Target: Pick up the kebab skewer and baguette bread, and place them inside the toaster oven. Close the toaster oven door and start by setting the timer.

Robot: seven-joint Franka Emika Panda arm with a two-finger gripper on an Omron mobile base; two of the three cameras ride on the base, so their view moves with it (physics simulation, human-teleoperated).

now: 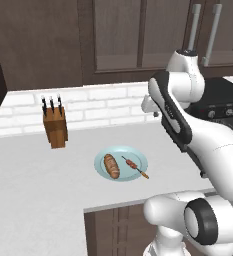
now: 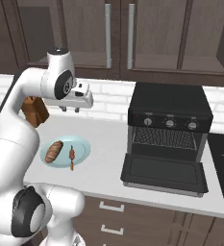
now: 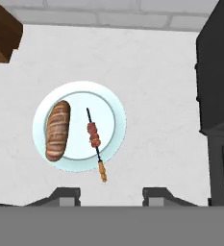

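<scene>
In the left base view, the baguette bread (image 1: pixel 111 166) and kebab skewer (image 1: pixel 134 167) are lying side by side, apart, on a pale blue plate (image 1: pixel 137 156) on the counter (image 1: pixel 33 175); the arm is hiding most of the toaster oven (image 1: pixel 223 100).

In the right base view, the toaster oven door (image 2: pixel 162 173) is hanging open, the wire rack showing, and the gripper (image 2: pixel 69 109) is hovering high above the plate (its fingertips too small to judge).

In the hand view, the fingertips (image 3: pixel 65 194) are standing apart, released, holding nothing; the skewer's handle is overhanging the rim, and the oven is being cut off at the right edge.
</scene>
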